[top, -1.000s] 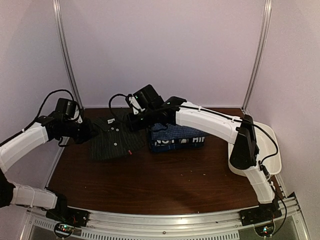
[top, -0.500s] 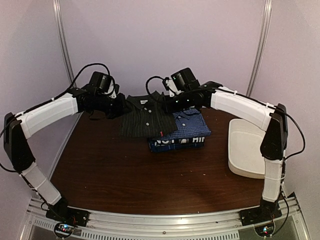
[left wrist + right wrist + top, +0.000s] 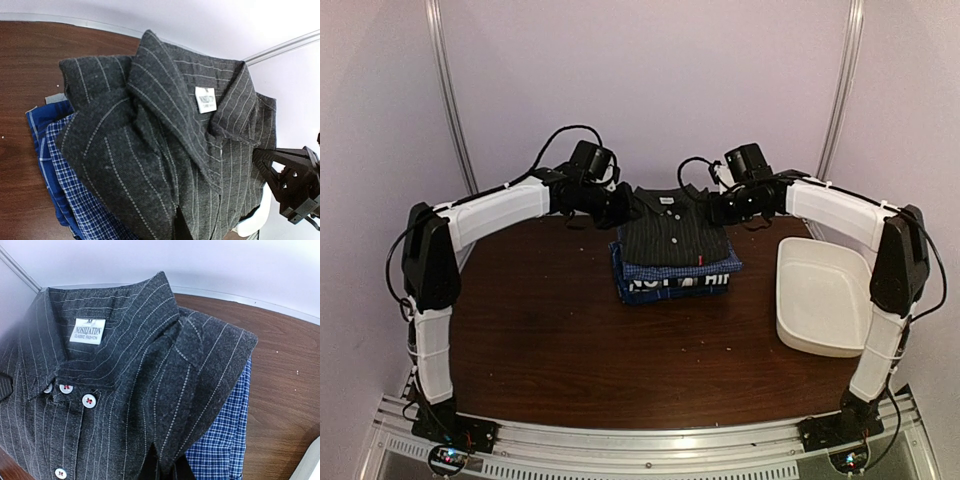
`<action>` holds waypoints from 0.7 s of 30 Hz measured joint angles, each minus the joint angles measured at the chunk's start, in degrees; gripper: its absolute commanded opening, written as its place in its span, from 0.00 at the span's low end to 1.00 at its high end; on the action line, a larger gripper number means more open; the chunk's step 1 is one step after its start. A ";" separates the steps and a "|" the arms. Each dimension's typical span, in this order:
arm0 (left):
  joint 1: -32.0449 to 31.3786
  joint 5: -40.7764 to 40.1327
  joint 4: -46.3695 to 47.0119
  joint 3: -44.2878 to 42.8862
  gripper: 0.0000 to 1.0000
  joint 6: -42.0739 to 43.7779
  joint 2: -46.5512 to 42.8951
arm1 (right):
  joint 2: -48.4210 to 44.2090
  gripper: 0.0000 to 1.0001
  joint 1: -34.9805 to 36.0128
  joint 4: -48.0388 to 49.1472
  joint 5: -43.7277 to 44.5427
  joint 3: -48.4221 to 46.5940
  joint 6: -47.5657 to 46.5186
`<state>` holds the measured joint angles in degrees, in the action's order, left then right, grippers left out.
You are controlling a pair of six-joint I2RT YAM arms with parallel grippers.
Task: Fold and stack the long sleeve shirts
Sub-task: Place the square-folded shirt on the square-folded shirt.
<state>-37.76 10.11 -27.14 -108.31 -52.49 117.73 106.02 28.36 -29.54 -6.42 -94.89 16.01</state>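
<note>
— Where is the charcoal shirt [image 3: 672, 232]?

— Folded, on top of the stack at the back middle of the table [image 3: 570, 350], collar towards the rear wall. Under it lies the blue checked shirt [image 3: 672, 271], and under that the navy shirt [image 3: 670, 286].

— And the grippers?

— The left gripper [image 3: 623, 208] pinches the shoulder on its side and the right gripper [image 3: 717, 210] the other; both sets of jaws are closed tight on the pinstriped cloth. In each wrist view the fabric runs down between the dark fingers [image 3: 149, 466] at the bottom edge.

— Any writing?

— A white label [image 3: 87, 330] inside the collar; its lower line reads "CLASSIC FASHION", the upper line I can't make out for sure. White buttons [image 3: 89, 400] with red thread sit just below it. The navy shirt shows white letters along its front edge, cut off by the fold.

— Anything nearby?

— A white tub [image 3: 825, 295] sits to the right of the stack, apart from it, below the right arm.
</note>
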 measured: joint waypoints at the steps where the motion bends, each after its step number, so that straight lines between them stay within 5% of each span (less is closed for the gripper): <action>1: -0.17 -0.02 0.11 -0.39 0.00 -0.17 0.83 | 0.00 0.00 -0.59 0.00 -0.44 0.50 -0.17; 13: -0.42 -0.70 0.50 -1.33 0.00 -0.98 6.86 | 3.91 0.00 -5.05 1.73 -3.74 1.09 -1.53; 21: 0.22 -1.86 0.68 0.24 0.28 -0.57 6.99 | 6.54 0.40 -5.68 1.88 -2.01 2.71 -2.29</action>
<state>-37.54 8.25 -26.46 -108.07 -53.06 124.73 112.55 22.68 -27.66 -8.43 -92.18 13.72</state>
